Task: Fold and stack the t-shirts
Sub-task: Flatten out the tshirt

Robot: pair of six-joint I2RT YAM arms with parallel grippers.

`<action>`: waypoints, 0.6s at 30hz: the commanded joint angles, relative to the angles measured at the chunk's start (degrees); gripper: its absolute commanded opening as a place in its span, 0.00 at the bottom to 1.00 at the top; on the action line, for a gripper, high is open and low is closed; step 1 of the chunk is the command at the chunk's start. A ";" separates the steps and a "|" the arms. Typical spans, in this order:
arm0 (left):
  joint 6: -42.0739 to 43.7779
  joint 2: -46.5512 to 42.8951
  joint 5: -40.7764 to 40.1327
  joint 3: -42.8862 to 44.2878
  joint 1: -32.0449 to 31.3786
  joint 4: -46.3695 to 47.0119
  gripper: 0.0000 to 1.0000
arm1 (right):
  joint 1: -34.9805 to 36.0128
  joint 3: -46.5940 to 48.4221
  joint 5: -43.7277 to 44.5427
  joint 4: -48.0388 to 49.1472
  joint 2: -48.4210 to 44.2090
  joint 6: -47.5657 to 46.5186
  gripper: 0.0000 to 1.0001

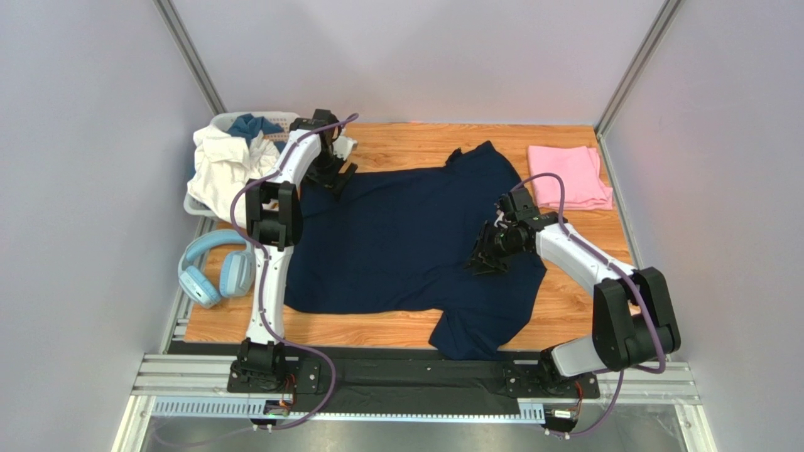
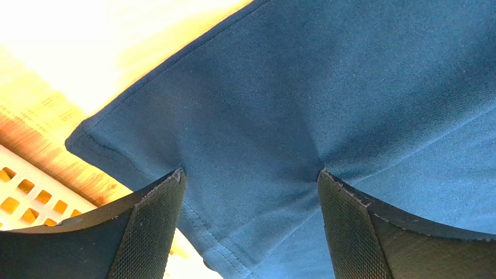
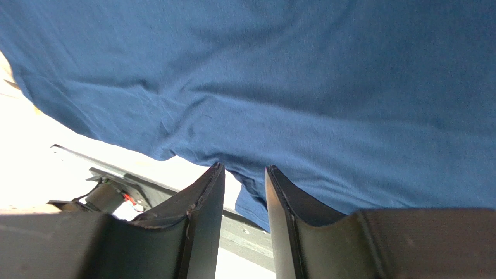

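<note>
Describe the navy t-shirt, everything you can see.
The navy t-shirt is dark, soft knit cloth, short-sleeved, spread mostly flat and sideways across the wooden table, lightly creased. One sleeve points far, the other reaches the near edge. Fingers of the left gripper, wide apart, press its far-left corner; those of the right gripper, a little apart, hover over its right part.

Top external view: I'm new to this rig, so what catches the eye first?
The large navy t-shirt spread across the middle, with the open left gripper on its far-left corner and the right gripper above its right side. A folded pink t-shirt lies far right; light-blue headphones lie at the left edge.
</note>
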 commanded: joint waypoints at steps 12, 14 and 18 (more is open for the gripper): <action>0.30 4.75 -1.52 6.56 1.59 1.88 0.92 | 1.04 -1.02 5.32 -6.56 3.79 0.16 0.36; 0.21 4.67 -1.52 6.56 1.68 1.97 0.92 | 1.13 -1.37 4.53 -6.82 5.30 0.16 0.33; 0.39 4.40 -1.52 6.04 1.76 2.05 0.92 | 2.54 -2.25 5.40 -6.91 7.41 -0.28 0.32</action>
